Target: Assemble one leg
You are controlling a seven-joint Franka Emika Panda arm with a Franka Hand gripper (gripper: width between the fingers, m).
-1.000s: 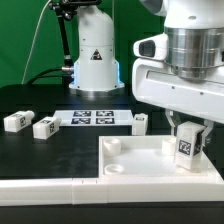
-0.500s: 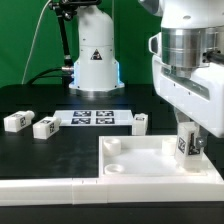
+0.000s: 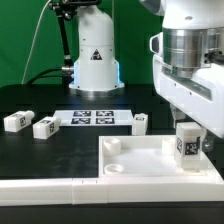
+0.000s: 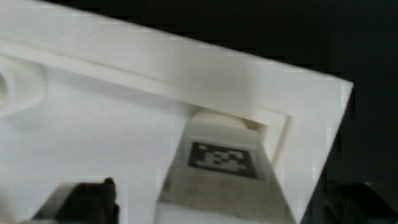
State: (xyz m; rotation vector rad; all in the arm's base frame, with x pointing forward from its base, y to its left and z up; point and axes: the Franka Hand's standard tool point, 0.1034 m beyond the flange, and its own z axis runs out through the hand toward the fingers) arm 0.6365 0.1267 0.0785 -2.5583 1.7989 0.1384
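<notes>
A leg (image 3: pixel 187 143), a small white block with a black-and-white tag, stands upright on the right near corner of the large white panel (image 3: pixel 150 165). My gripper (image 3: pixel 190 135) hangs right over it, one dark finger on each side. In the wrist view the leg (image 4: pixel 222 160) sits in the panel's corner (image 4: pixel 160 80), with a narrow gap between it and each finger (image 4: pixel 89 200), so the gripper is open around the leg. Whether the leg's foot is seated in a socket is hidden.
Three more legs lie on the black table: two at the exterior view's left (image 3: pixel 14 121) (image 3: pixel 46 127) and one behind the panel (image 3: pixel 140 122). The marker board (image 3: pixel 92 118) lies between them. The arm's base (image 3: pixel 95 60) stands at the back. Round sockets (image 3: pixel 112 147) show on the panel's left side.
The gripper body has turned. The leg turned while upright and has stayed on the panel's corner over the last half second.
</notes>
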